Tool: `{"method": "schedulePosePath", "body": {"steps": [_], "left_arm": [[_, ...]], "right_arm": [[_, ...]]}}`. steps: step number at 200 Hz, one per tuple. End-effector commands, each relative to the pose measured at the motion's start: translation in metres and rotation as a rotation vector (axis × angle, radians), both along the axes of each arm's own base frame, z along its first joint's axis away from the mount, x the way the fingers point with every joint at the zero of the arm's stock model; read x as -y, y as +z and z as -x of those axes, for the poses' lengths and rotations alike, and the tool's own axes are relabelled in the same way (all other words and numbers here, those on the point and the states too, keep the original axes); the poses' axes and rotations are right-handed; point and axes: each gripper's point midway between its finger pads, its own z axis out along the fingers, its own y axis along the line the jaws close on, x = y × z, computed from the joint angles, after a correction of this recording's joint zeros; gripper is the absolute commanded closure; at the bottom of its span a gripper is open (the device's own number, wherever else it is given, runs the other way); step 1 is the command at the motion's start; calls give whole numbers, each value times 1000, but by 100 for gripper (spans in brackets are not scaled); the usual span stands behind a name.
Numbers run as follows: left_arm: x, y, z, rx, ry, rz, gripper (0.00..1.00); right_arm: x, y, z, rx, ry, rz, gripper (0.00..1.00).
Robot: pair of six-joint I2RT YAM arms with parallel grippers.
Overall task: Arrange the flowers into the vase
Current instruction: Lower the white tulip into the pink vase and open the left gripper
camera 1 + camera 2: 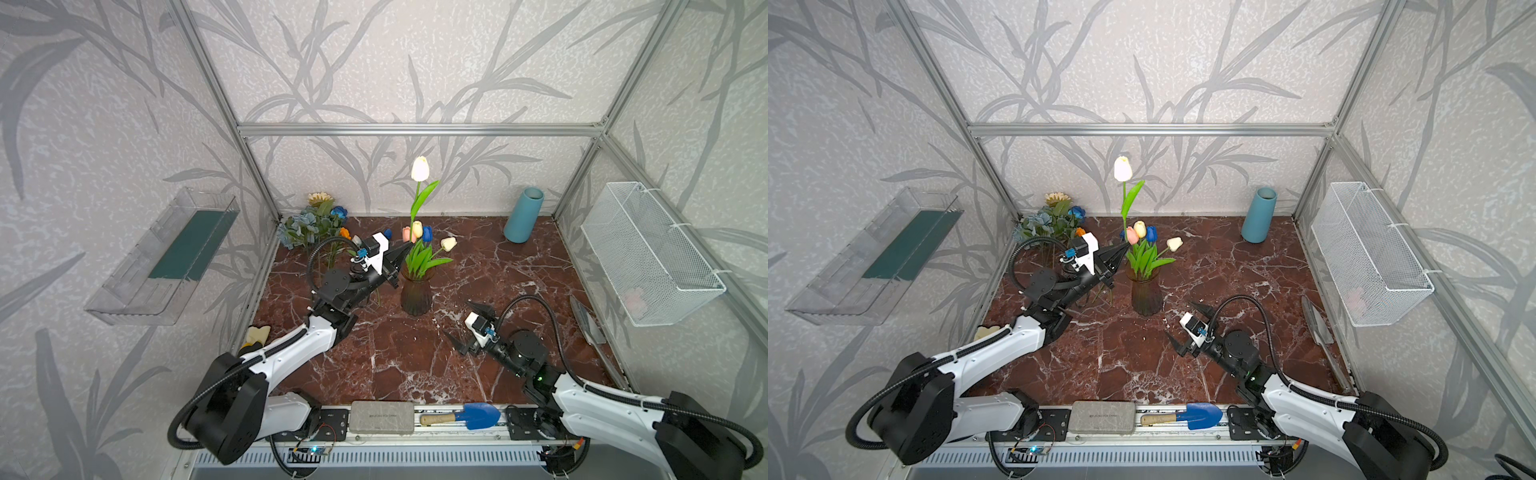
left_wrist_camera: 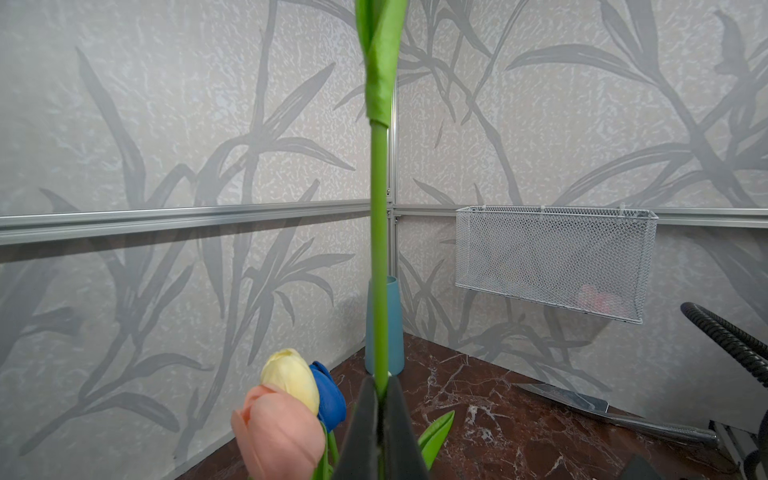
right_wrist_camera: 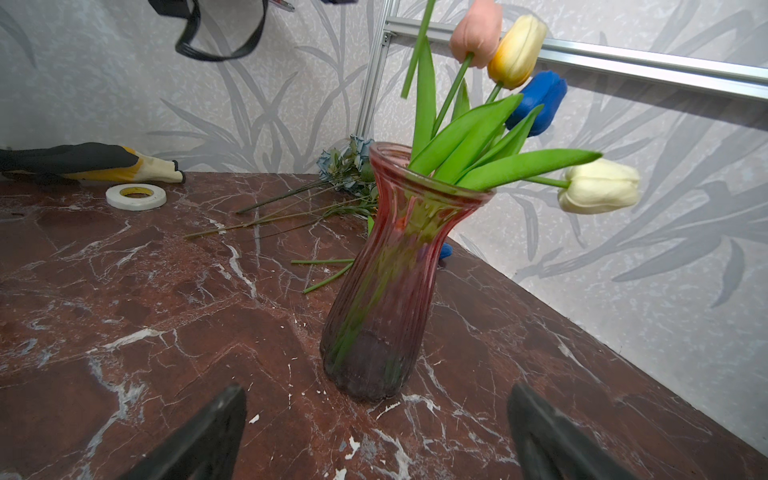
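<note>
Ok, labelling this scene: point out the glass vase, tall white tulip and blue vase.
glass vase [image 3: 380,291], right wrist view, on its ribbed body.
tall white tulip [image 1: 420,168], in a top view, on the bloom.
blue vase [image 1: 523,218], in a top view, on its side wall.

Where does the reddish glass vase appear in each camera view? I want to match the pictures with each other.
In a top view: the glass vase is just right of picture centre, a little below the middle.
In a top view: the glass vase is just left of picture centre, at the same height.
Left wrist view: not in it.
Right wrist view: it fills the centre of the picture.
Shared landmark: the pink tulip, seen in all four.
</note>
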Motion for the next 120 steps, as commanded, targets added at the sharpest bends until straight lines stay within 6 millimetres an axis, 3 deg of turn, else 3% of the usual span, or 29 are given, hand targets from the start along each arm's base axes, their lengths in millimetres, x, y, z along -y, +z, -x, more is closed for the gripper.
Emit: {"method": "schedulePosePath", "body": {"steps": [1, 55, 120], "left_arm": [[1, 27, 5, 96, -21, 83, 100], [9, -12, -8, 12, 4, 38, 100], [10, -46, -7, -45, 31, -25, 96]], "right_arm": [[-1, 20, 1, 42, 5, -47, 2], [1, 22, 1, 48, -1, -52, 2], [-1, 20, 1, 42, 4, -49, 2]]}}
